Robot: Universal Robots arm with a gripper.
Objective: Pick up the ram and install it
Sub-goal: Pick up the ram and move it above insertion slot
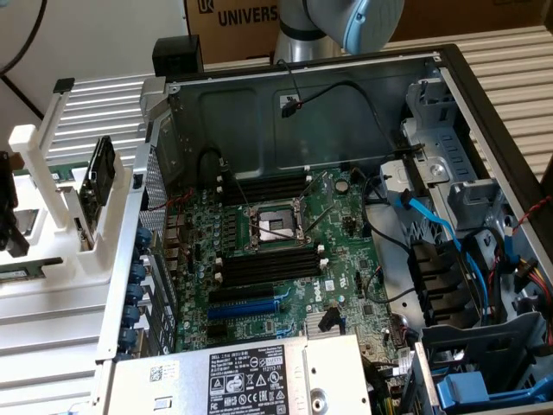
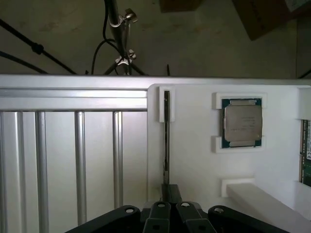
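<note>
Jaws of the gripper are pressed together at the near end of the ram, which stands on edge in a white holder; a real grip can't be confirmed. Memory slots at the exterior view's centre sit empty, so nothing is installed yet.

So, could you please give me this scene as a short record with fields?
ram: standing on edge in the white holder, outside the computer case
hand: shut, close over the holder, near the ram
memory slots: black, no stick seated
processor chip: lying in its own recess of the holder
task state: ram not yet installed
</note>
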